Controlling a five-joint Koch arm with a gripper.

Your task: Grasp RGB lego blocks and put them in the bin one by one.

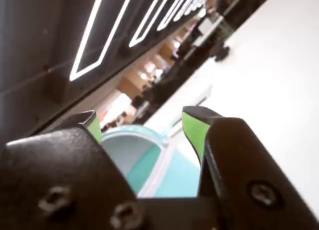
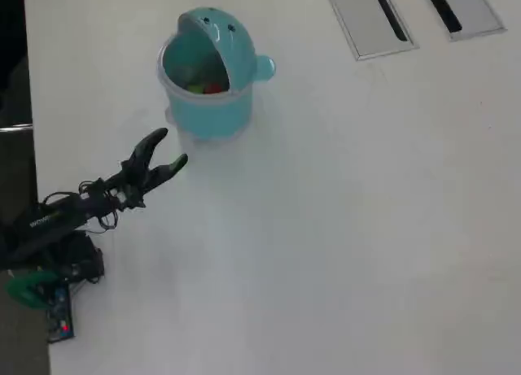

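Arm: black, reaching from the lower left of the overhead view up and to the right.
End effector (image 2: 168,148): jaws spread apart, nothing between them.
Fingertips (image 1: 194,130): green pads, both clear in the wrist view.
Wrist: tilted, fingers pointing forward and slightly up.

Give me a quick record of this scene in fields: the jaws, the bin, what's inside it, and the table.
gripper: jaws apart, nothing between them, close to the bin's opening
bin: teal, upright, hooded lid with dark dots, side knob
bin contents: red block and yellow-green block visible inside; no blue block can be made out
table: white, no loose blocks visible
table panels: two grey slotted plates in the overhead view's upper right
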